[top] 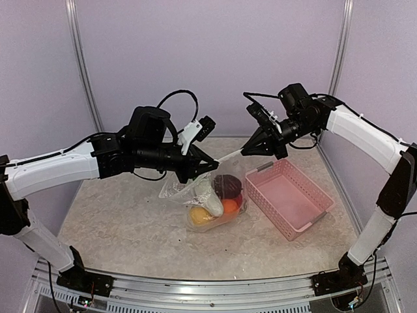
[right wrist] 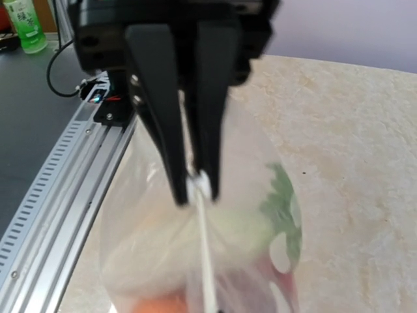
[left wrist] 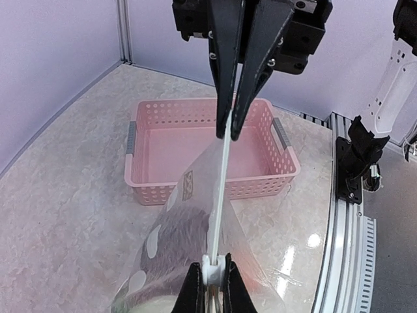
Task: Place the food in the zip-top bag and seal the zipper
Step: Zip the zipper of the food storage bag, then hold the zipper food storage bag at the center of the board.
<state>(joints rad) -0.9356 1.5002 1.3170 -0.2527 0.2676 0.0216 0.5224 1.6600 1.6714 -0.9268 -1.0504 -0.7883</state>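
Food [top: 227, 187] in bag [top: 176, 189], done. Bag hangs under jaws, bottom on table [top: 117, 228]. Left jaws, right jaws both clamped on zipper [left wrist: 219, 195], strip taut between them. Basket [top: 268, 210] near right jaws shows no food. Remaining, likely: press zipper shut; how much sealed, cannot tell.

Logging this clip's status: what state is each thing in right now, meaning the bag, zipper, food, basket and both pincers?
Left pincer: shut on one end of the zipper.
Right pincer: shut on the other end.
Zipper: stretched straight between the pincers; looks pressed together.
Bag: held up by its mouth, bottom sagging onto the table.
Food: inside the bag.
Basket: upright, empty.
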